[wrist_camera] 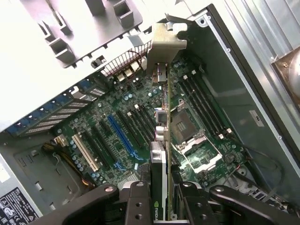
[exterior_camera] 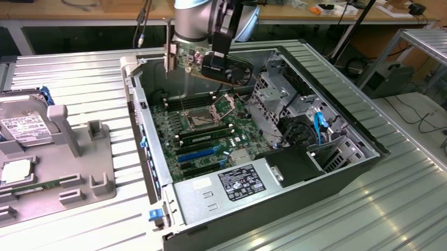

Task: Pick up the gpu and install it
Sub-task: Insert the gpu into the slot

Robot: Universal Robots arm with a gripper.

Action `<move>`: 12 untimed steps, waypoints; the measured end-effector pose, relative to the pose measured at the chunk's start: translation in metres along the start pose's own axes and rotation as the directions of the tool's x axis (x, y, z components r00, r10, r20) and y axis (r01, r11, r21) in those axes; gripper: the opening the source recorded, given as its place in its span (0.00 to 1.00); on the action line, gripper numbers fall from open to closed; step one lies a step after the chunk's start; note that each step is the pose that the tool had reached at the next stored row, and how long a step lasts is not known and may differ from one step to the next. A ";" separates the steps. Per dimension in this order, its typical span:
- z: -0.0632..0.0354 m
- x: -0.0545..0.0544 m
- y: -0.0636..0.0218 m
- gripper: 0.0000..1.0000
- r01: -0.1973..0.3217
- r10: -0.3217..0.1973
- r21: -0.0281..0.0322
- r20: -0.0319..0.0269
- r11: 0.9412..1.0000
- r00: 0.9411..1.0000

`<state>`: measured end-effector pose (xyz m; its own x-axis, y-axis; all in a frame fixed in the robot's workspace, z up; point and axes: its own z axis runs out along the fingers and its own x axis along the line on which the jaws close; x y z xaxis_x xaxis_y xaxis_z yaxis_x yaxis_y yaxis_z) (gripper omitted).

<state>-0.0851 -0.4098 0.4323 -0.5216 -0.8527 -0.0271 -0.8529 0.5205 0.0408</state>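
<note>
The gpu (exterior_camera: 187, 56) hangs in the air over the far end of the open computer case (exterior_camera: 363, 137), its metal bracket (exterior_camera: 167, 55) towards the exterior view's left and its black fan shroud beside my gripper (exterior_camera: 218, 65). My gripper is shut on the gpu from above. In the wrist view the gpu (wrist_camera: 158, 159) is edge-on between my gripper's (wrist_camera: 161, 201) fingers, with its bracket (wrist_camera: 165, 44) at the far end. It floats above the motherboard (wrist_camera: 140, 117), a little to the side of the blue slot (wrist_camera: 121, 136) and next to the CPU socket (wrist_camera: 187, 126).
Inside the case are the blue slot (exterior_camera: 199, 153), a CPU socket (exterior_camera: 199, 120), a drive cage (exterior_camera: 279, 99) and a labelled power supply (exterior_camera: 237, 183). A grey fixture (exterior_camera: 77, 157) with a hard drive (exterior_camera: 28, 128) sits at the exterior view's left on the ribbed metal table (exterior_camera: 391, 209).
</note>
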 end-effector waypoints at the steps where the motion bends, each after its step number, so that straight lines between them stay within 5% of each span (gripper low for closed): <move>1: 0.0000 0.000 0.0000 0.27 0.010 -0.010 0.000 0.000 1.000 1.000; 12: 0.0000 0.000 0.0000 0.27 0.111 -0.111 -0.003 -0.004 0.994 0.994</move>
<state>-0.0851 -0.4098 0.4323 -0.4241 -0.9052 -0.0271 -0.9053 0.4229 0.0407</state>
